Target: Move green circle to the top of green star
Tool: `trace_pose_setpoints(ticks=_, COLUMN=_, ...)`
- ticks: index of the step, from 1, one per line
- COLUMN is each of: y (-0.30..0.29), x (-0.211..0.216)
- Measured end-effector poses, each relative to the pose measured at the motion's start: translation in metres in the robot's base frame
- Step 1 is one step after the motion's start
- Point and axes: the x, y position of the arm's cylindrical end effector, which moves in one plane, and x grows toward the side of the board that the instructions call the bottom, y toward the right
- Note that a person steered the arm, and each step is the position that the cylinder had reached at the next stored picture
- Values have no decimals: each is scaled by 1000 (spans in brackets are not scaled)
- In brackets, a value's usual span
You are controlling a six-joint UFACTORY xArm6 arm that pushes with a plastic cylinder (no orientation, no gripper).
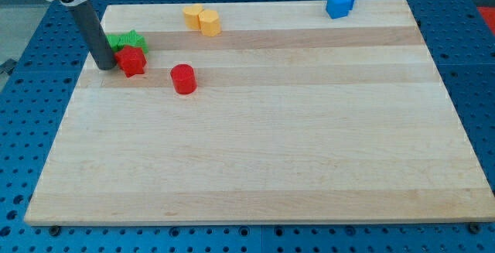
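Note:
My tip (105,66) rests on the board at the view's upper left, just left of the red star (132,61). Behind the rod and the red star lies a green cluster (128,40): the green star shows, with another green block partly hidden by the rod, and I cannot make out its shape. The tip touches or nearly touches the red star's left side. A red cylinder (183,78) stands to the right of the red star.
Two yellow blocks (203,19) sit together near the top edge. Two blue blocks (340,1) sit at the top right edge. The wooden board (263,145) lies on a blue perforated table.

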Motion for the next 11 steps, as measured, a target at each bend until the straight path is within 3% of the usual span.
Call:
trace_pose_setpoints(ticks=2, y=12, x=-11)
trace_pose_setpoints(ticks=5, y=-27, x=21)
trace_pose_setpoints(ticks=6, y=-24, x=-19)
trace_pose_setpoints(ticks=10, y=-18, x=-66)
trace_pose_setpoints(ticks=11, y=-18, x=-61)
